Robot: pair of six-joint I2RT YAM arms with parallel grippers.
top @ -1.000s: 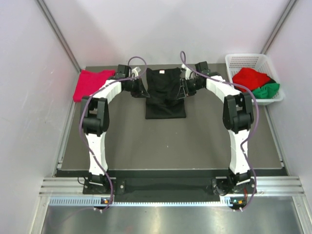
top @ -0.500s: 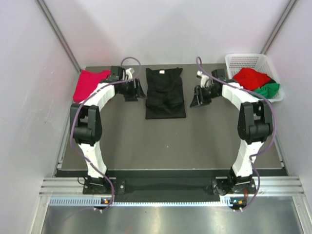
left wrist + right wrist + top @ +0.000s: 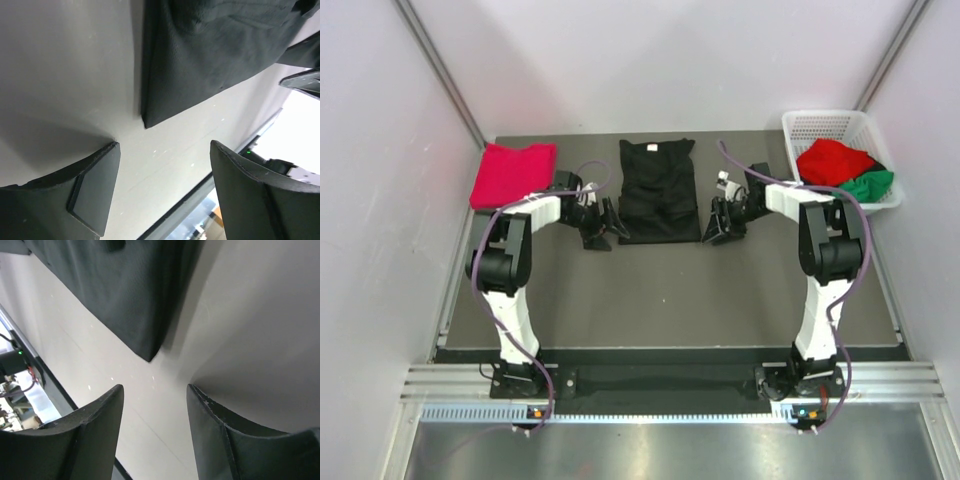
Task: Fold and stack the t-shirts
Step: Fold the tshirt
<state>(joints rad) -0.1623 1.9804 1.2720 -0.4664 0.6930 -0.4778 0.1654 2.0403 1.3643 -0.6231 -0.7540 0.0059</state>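
Both end effectors now hang with jaws spread and nothing between them: the left end effector (image 3: 601,224) just off the near-left corner of the black t-shirt (image 3: 658,190), the right end effector (image 3: 721,222) just off its near-right corner. A second ago they were pinched nearly shut about halfway down the shirt's sides. Since then they have let go, drawn out sideways and come back along its flanks toward the hem.

The black t-shirt lies flat in the middle of the far half of the worktop (image 3: 660,290), collar and small white tag (image 3: 653,148) toward the far edge, its outline a narrow rectangle. That suggests the sleeve fold is finished and the hem is next, probably to be lifted and carried up to the collar.

From the wrists, the left end effector (image 3: 162,192) frames one hem corner of the black t-shirt (image 3: 200,55), and the right end effector (image 3: 154,412) frames the other corner of the black t-shirt (image 3: 120,285). Neither touches the cloth.

A crimson t-shirt (image 3: 512,173) sits folded in the far-left corner, well apart. A white basket (image 3: 820,125) at the far-right corner holds a red t-shirt (image 3: 834,158) and a green t-shirt (image 3: 869,185), both unfolded. Nothing lies between the jaws and the hem; the cloth lying flat against the worktop may make pinching it fiddly.
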